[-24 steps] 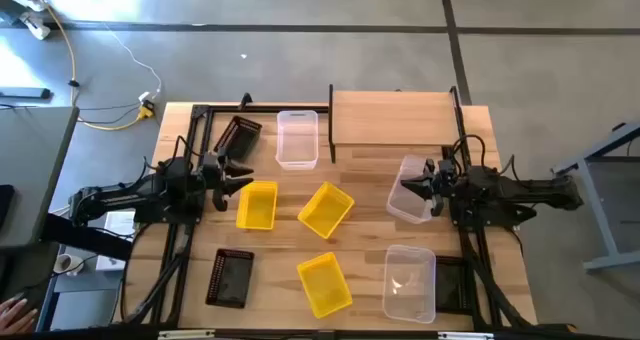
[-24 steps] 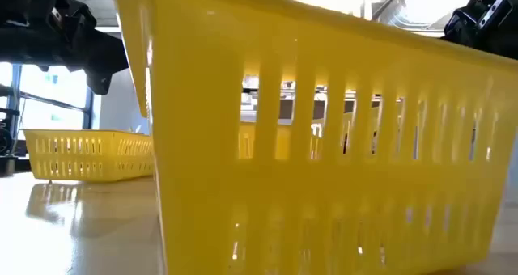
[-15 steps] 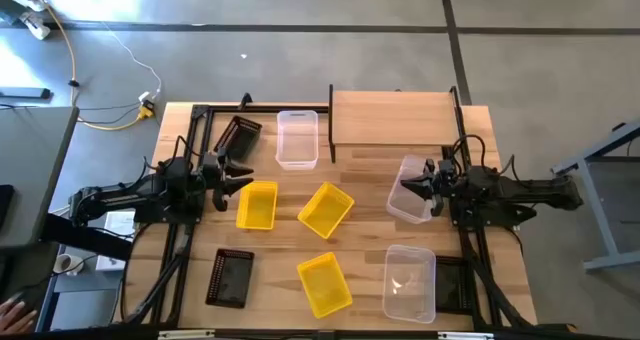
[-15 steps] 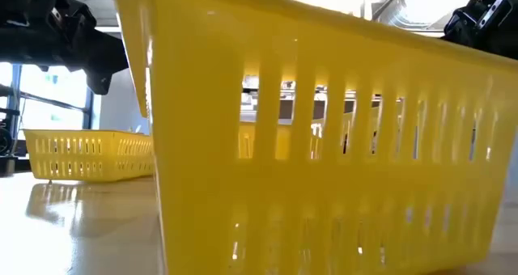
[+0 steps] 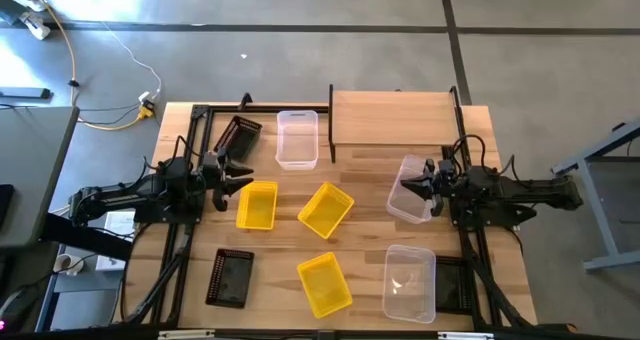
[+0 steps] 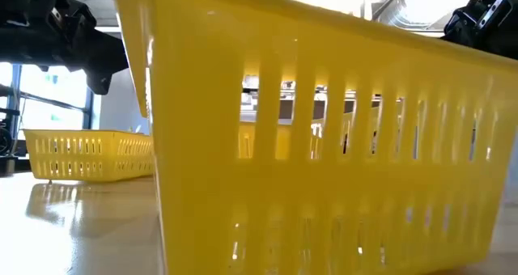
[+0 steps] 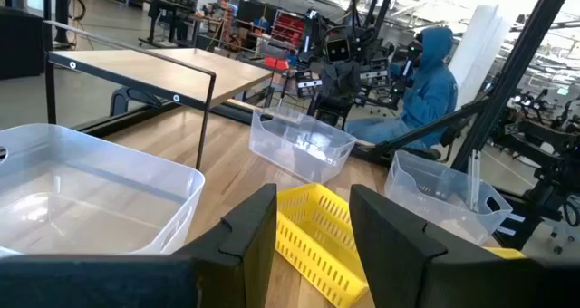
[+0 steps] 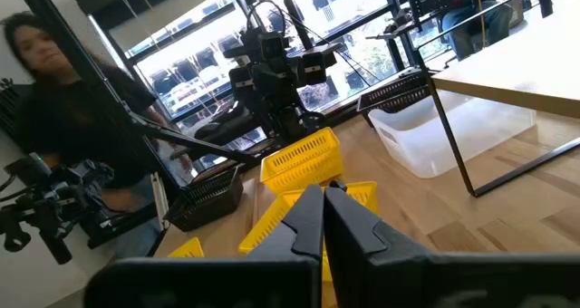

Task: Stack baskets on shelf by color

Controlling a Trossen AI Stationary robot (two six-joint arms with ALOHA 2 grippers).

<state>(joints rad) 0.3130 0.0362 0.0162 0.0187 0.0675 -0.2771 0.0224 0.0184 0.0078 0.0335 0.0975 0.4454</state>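
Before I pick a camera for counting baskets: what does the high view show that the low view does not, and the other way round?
Only the high view shows the shelf, bare of baskets, the clear baskets and black baskets scattered on the table, and both arms whole, the left gripper open beside a yellow basket, the right gripper over a clear one. Only the low view shows the slotted side wall of the nearest yellow basket, filling most of the picture. Both show yellow baskets on the tabletop.

Three slotted yellow plastic baskets, black mesh baskets and clear translucent bins sat on the pale striped-grain wooden bench beside dark arms.
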